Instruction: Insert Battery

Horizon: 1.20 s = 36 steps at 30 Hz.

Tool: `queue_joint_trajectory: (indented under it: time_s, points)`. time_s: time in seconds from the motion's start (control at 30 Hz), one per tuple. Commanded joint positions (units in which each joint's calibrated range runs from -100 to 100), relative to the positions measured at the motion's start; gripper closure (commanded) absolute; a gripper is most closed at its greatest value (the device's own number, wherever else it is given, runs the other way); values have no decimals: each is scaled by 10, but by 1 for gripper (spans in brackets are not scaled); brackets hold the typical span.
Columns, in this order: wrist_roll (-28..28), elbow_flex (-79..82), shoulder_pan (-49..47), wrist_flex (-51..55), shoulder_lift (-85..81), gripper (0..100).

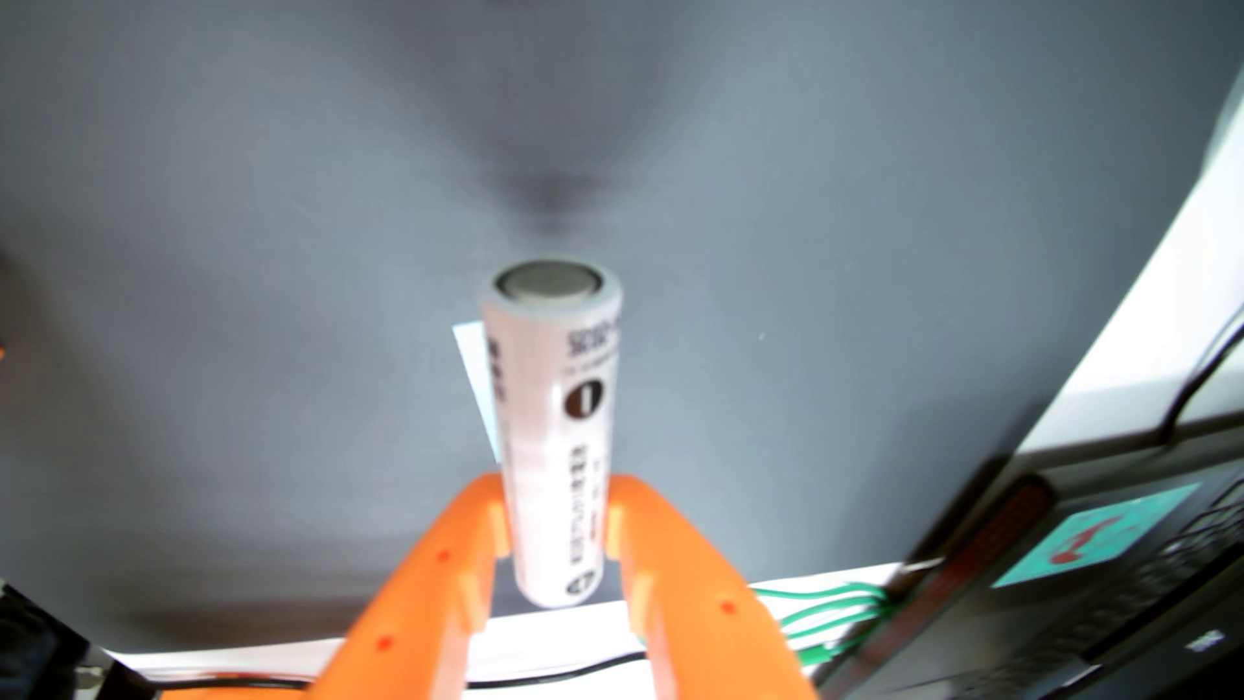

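One white cylindrical battery stands at frame centre in the wrist view, clamped near its lower end between the two orange fingers of the hand. Grey mat behind. Green wires and a black device occupy the lower right.

A grey mat covers most of the wrist view, a small white slip lies on it, green wires run along the white bench to a black device bearing a teal sticker at lower right.
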Motion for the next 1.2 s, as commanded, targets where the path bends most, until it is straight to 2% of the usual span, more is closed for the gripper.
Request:
queue_joint_trajectory:
  time_s: [0.0, 0.37, 0.47, 0.8, 0.93, 1.17]
  points:
    - [-8, -15, -38, 14, -51, 99]
    - [-21, 50, -34, 16, -75, 98]
    - [-48, 46, -54, 16, -75, 99]
    - [-58, 51, -192, 15, -69, 98]
    - [-95, 56, -207, 16, -69, 98]
    - [-103, 60, -213, 2, -68, 98]
